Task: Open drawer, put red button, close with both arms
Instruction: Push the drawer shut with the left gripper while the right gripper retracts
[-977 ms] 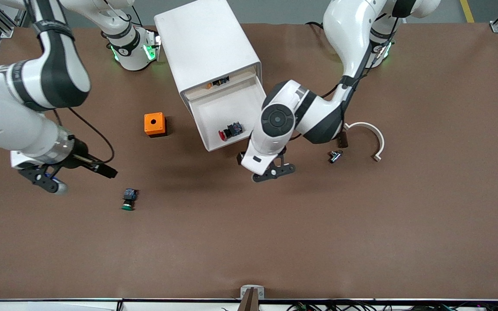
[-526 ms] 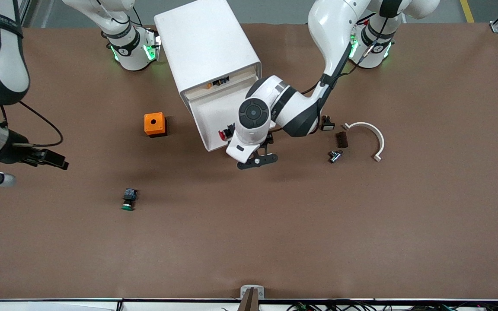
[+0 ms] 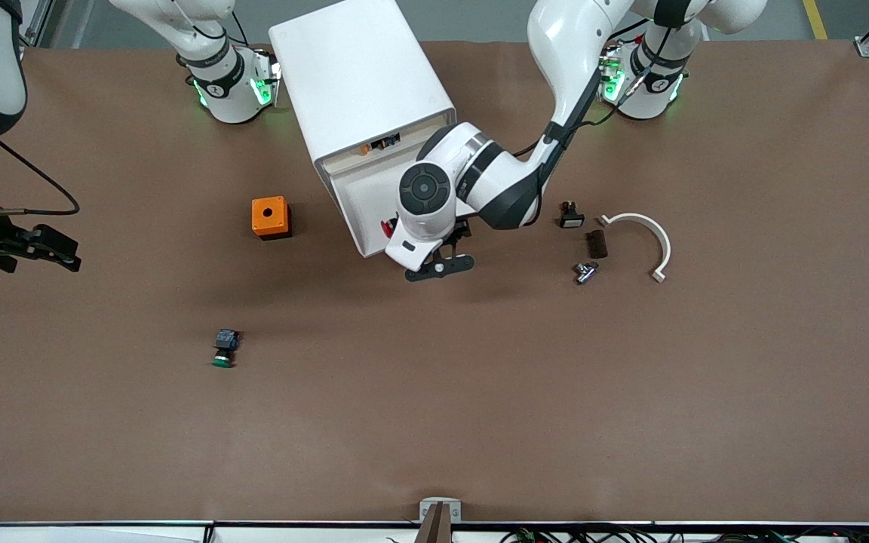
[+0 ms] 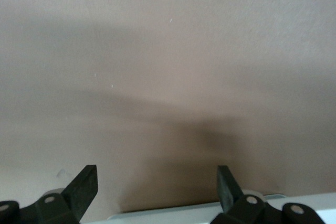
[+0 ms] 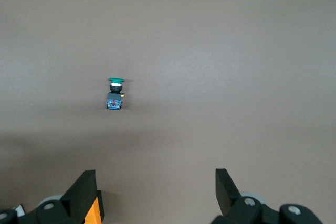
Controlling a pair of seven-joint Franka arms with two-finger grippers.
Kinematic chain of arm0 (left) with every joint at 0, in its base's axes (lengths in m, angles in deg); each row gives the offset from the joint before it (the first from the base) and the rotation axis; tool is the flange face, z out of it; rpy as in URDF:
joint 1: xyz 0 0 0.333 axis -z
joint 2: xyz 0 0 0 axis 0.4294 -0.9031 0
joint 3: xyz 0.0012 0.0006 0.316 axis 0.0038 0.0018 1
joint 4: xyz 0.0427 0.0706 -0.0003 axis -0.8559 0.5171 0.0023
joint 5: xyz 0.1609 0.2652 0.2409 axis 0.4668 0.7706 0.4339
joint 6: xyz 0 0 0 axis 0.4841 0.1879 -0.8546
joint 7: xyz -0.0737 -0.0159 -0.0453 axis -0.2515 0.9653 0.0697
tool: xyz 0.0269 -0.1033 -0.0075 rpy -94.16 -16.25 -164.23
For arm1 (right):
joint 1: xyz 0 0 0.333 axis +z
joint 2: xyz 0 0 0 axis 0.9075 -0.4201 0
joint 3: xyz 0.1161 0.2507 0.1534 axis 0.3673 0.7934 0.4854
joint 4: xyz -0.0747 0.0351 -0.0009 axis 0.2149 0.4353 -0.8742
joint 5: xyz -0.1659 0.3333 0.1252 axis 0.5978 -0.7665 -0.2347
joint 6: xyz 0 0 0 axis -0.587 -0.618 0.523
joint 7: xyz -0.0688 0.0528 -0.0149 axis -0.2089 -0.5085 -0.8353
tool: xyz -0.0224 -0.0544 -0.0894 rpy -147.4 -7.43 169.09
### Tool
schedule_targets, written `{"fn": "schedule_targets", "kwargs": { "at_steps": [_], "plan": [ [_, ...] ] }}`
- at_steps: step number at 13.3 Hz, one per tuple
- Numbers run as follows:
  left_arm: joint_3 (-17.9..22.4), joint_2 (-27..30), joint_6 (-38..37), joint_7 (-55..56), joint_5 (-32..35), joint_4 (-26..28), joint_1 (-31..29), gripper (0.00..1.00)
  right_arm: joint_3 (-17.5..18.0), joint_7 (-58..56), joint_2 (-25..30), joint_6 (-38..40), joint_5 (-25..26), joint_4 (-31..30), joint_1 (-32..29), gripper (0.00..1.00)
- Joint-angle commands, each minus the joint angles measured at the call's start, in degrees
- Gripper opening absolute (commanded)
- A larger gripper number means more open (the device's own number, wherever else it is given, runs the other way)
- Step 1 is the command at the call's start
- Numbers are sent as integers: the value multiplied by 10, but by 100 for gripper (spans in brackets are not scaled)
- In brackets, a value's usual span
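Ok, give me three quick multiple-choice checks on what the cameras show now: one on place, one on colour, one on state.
1. The red button lies:
A. in the open drawer
B. on the table by the orange box
C. in the right gripper

2. The lone button on the table has a cap that is:
A. red
B. green
C. yellow

3. The left gripper is:
A. shut on the red button
B. shut on nothing
C. open and holding nothing

Key: 1 A, red cap shows inside the tray; 2 B, green in the right wrist view; 3 C, fingers spread, nothing between.
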Motion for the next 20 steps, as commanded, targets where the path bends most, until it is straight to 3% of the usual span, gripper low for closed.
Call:
{"fn": "schedule_targets", "kwargs": {
  "at_steps": [1,9,20],
  "plan": [
    [-15,14,-13,46,3,10,8,100,5,1,34,22,12,-6,-4,100],
    [-26,15,-12,110,-101,8,10,100,9,0,51,38,5,7,-3,100],
    [-66,5,-12,153,-183,12,10,100,8,-4,50,38,5,7,-3,100]
  ]
}}
